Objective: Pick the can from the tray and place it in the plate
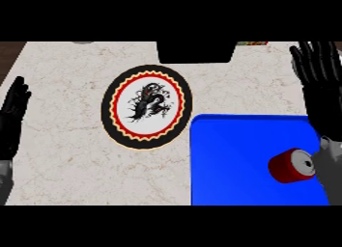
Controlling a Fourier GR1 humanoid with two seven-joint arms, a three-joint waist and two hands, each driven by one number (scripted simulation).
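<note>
Red cylindrical can (292, 166), standing on blue flat tray (231, 159): pick pending. Your right hand (327, 103), fingers straight, should drop and close round it.

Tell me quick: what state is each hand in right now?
Left hand: open, resting at the view's left edge, holding nothing.
Right hand: open, holding nothing; the red cylindrical can stands upright in the blue rectangular tray.

red can (292, 166) upright on blue tray (231, 159) | plate (147, 107) beside tray, on table (60, 62) | left hand (6, 123), right hand (323, 82): fingers straight
</note>
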